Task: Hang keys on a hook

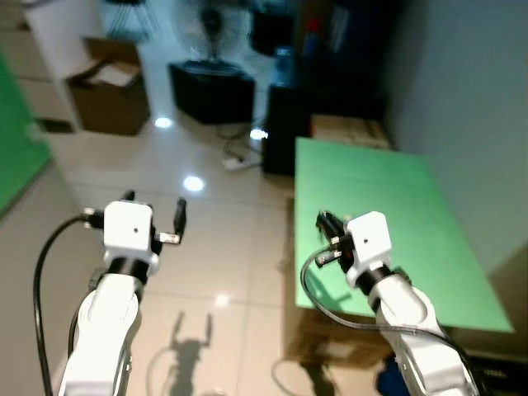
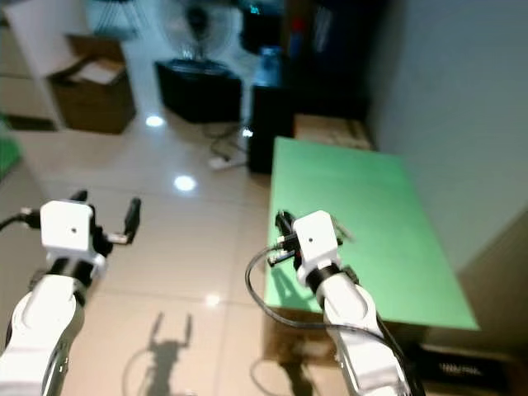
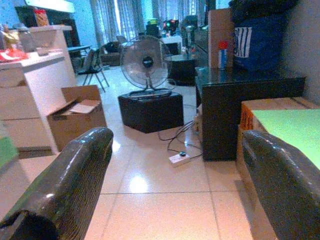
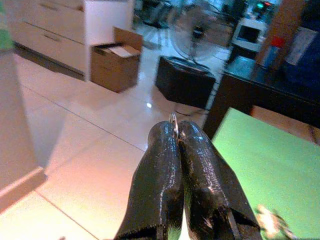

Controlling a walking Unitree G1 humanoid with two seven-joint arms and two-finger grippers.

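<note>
Probably a lived-in home: tiled floor (image 1: 214, 247), standing fan (image 3: 146, 62), cardboard box (image 3: 80, 120), white drawers (image 4: 55, 35).

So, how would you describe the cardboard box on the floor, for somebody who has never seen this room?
Find the white counter on the far left. An open brown cardboard box stands on the tiled floor against it, flaps up with papers inside, unlike the black block under the fan.
</note>
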